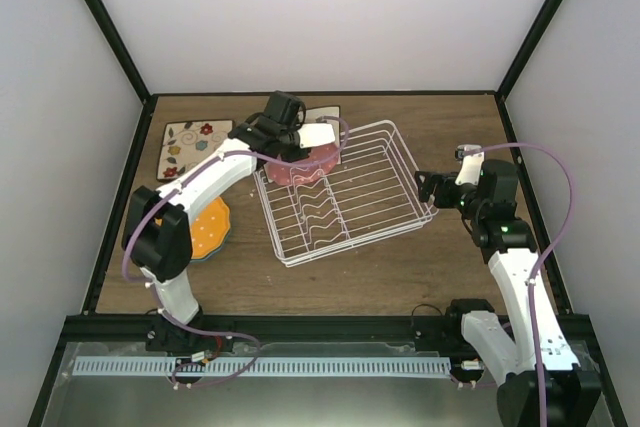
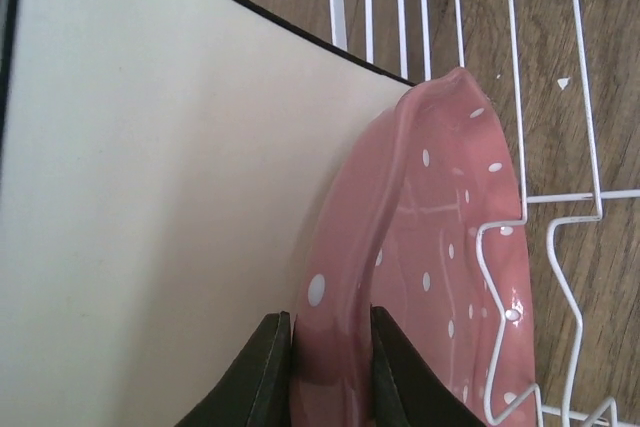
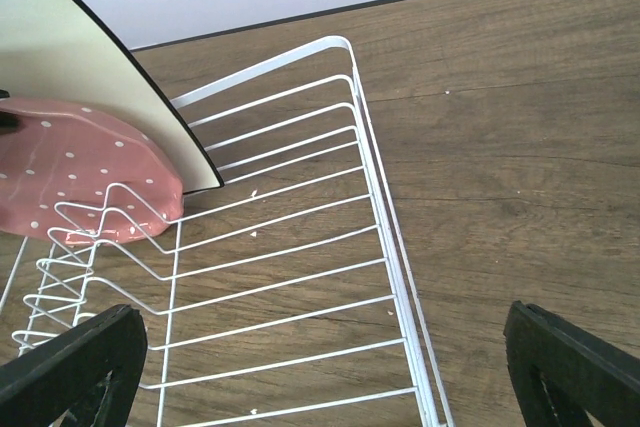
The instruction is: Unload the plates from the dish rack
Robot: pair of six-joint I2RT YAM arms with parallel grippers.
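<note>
**Pink plate pinched by its rim**

Left gripper [image 2: 330, 372] clamps the pink plate [image 2: 440, 247], which leans in the rack [image 3: 395, 247] against a cream plate [image 2: 150, 197]. Lifting may snag prongs or topple the cream plate. Right gripper [image 1: 428, 188] hangs open.

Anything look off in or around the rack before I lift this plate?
Nothing looks broken. The dish rack sits skewed to the table edges, and the pink plate leans on edge behind the prongs, beside the cream square plate. White specks dot the wood under the rack.
</note>
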